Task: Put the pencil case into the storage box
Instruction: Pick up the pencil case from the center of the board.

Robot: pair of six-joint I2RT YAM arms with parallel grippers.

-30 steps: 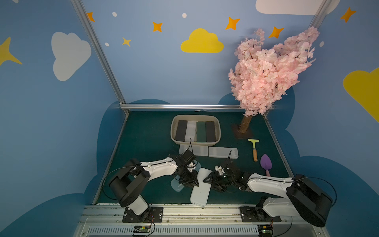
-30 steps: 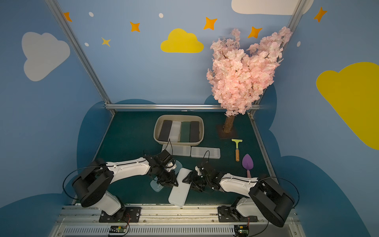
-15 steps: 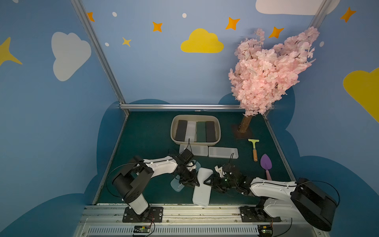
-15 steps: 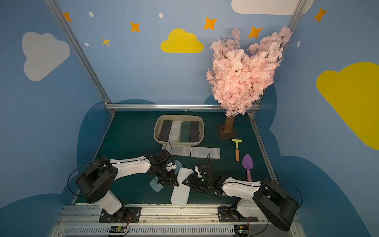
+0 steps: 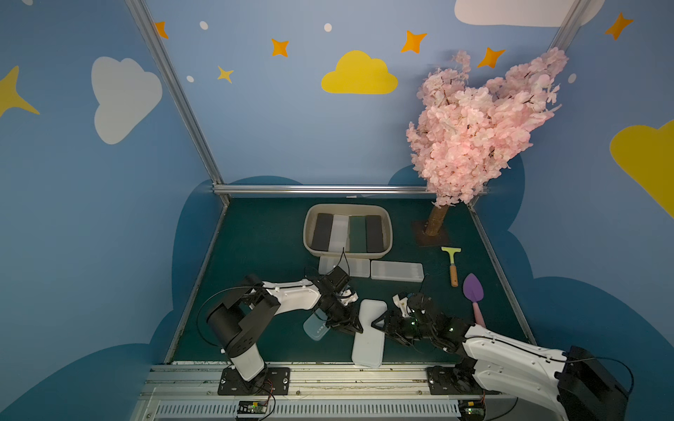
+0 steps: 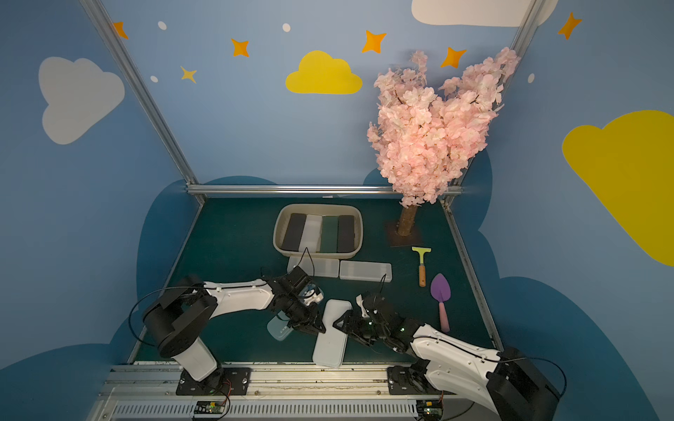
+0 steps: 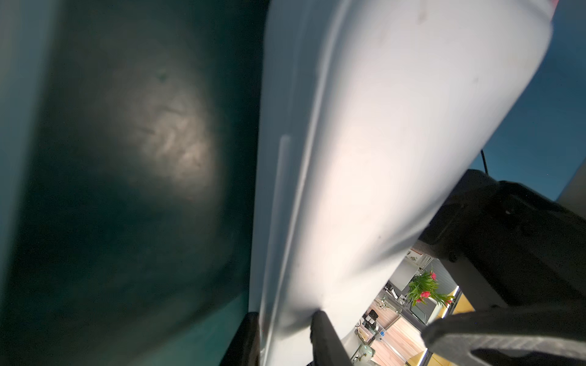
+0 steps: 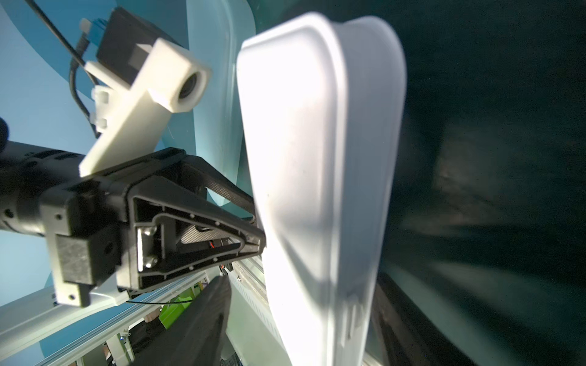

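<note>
A white pencil case (image 5: 369,335) (image 6: 330,337) lies lengthwise near the front edge of the green mat, between my two grippers. My left gripper (image 5: 355,326) (image 6: 318,328) is shut on its left long edge. In the left wrist view both fingers (image 7: 320,332) pinch the rim of the pencil case (image 7: 380,158). My right gripper (image 5: 379,324) (image 6: 341,324) straddles the opposite edge, open. In the right wrist view one finger (image 8: 206,317) stands clear of the pencil case (image 8: 317,158). The beige storage box (image 5: 348,207) (image 6: 317,207) sits at the back centre, holding several black, white and green cases.
Two translucent cases (image 5: 396,271) (image 5: 350,267) lie just in front of the box. A pale blue lid (image 5: 314,328) lies under my left wrist. A yellow-headed scraper (image 5: 452,264) and a purple trowel (image 5: 473,291) lie at the right. A pink blossom tree (image 5: 474,127) stands back right.
The right gripper's jaws have widened around the pencil case. The case has shifted slightly to the right. The left gripper keeps its hold.
</note>
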